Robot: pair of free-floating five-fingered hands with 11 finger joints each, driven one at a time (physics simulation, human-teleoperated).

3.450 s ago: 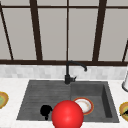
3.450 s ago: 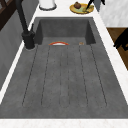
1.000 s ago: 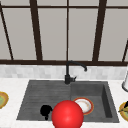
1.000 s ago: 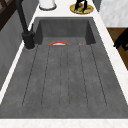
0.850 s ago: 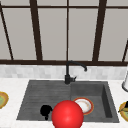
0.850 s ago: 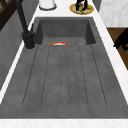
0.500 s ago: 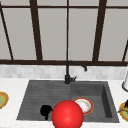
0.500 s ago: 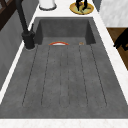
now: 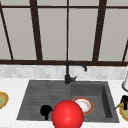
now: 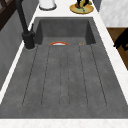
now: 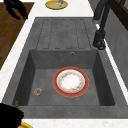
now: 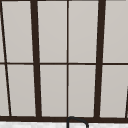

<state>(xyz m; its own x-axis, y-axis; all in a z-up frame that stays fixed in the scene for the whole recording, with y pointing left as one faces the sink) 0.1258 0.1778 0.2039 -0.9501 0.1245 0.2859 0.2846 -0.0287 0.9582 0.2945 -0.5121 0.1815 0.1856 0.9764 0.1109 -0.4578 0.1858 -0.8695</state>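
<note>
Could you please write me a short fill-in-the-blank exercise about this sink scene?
1. The red-rimmed plate lies in the sink's ____.
2. The faucet is coloured ____.
3. The right hand is at the counter plate, whose colour is ____.
Missing words: basin; black; yellow.

Behind the sink a large window (image 9: 67, 30) with dark brown bars fills the wall, and its panes are pale grey. Under the window sill runs a low band of light grey tiles (image 9: 32, 71). The counter (image 9: 11, 86) is white. The floor (image 11: 10, 32) beside the counter's front edge is of brown wood. The light is soft and even.
</note>
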